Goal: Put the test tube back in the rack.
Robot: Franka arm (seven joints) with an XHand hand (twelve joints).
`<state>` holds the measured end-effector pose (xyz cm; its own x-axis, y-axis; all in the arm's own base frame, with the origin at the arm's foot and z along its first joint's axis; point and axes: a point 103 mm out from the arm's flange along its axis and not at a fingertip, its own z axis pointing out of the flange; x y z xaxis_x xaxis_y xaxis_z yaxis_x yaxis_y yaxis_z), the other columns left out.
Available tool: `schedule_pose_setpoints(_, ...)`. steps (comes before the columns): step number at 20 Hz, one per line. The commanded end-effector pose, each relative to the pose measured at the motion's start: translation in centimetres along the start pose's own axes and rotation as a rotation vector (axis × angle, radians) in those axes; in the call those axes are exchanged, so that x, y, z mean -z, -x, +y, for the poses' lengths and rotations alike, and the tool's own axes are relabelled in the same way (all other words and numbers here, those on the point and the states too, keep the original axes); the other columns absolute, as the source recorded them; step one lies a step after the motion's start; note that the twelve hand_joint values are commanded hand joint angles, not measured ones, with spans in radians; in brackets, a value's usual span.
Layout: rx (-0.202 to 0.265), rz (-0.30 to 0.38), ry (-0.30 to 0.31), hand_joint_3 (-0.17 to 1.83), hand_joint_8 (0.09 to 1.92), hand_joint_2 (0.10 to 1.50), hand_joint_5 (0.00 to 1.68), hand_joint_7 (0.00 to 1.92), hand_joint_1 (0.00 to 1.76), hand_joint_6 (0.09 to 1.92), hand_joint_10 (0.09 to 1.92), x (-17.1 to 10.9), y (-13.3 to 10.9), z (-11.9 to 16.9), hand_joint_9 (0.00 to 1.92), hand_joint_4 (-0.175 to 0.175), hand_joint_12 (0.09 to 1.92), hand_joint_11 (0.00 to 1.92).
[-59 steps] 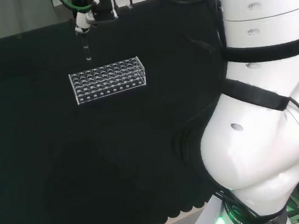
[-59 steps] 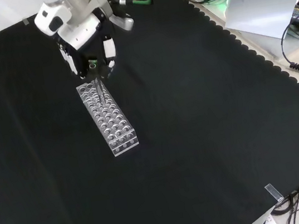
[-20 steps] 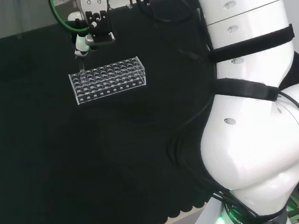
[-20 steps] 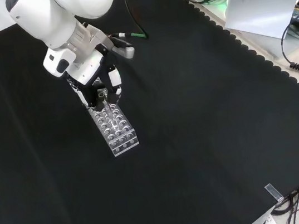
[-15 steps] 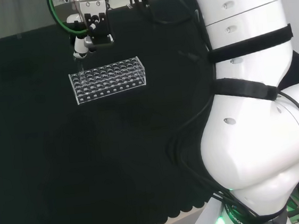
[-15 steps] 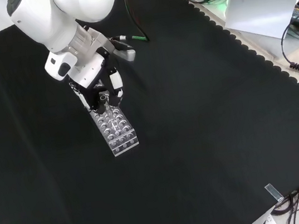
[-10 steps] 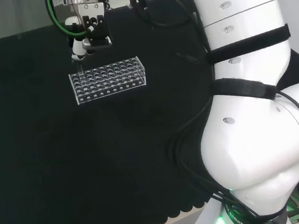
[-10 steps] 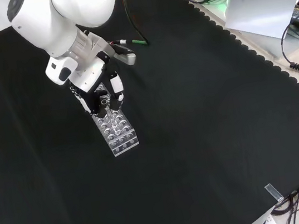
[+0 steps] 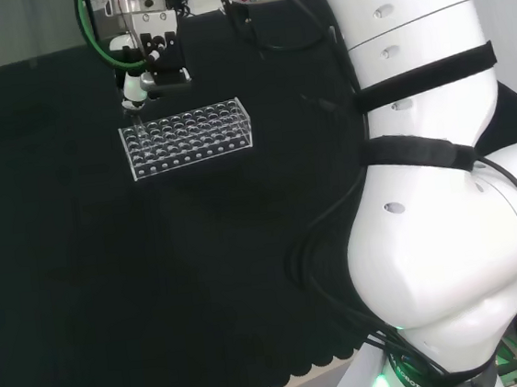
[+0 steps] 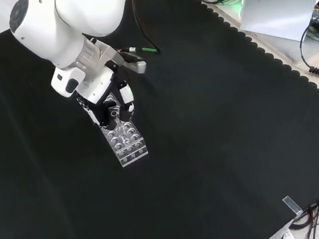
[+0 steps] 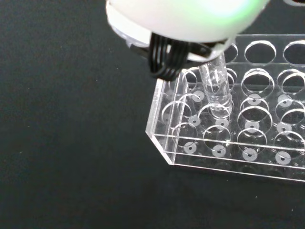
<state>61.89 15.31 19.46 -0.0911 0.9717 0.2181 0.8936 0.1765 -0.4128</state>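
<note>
Just below the robot hand [image 10: 109, 106], whose curled fingers pinch a clear test tube [image 11: 215, 88], sits a clear plastic rack [image 9: 188, 138] of round holes on the black-cloth worktop [image 10: 222, 134]. The tube's rounded tip is entering a hole near the rack's end. Best kept upright, lowered straight, then let go.

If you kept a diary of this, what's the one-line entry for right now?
hand: shut on test tube | tube: upright, tip entering a hole | rack: clear, on black cloth, near its end | step: not yet released
</note>
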Motion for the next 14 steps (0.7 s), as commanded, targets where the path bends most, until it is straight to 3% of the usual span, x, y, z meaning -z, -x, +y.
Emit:
schedule_pose_setpoints(1, -0.013, 0.001, -0.011, 0.81, 0.65, 0.56, 1.3, 1.36, 1.33, 0.64, 0.65, -0.2, -0.2, 0.1, 1.6, -0.175, 0.89, 1.21)
schedule_pose_setpoints(14, 0.004, 0.006, -0.063, 0.81, 0.65, 0.56, 1.3, 1.36, 1.33, 0.65, 0.65, -3.7, 0.0, 0.7, 1.6, -0.175, 0.89, 1.21)
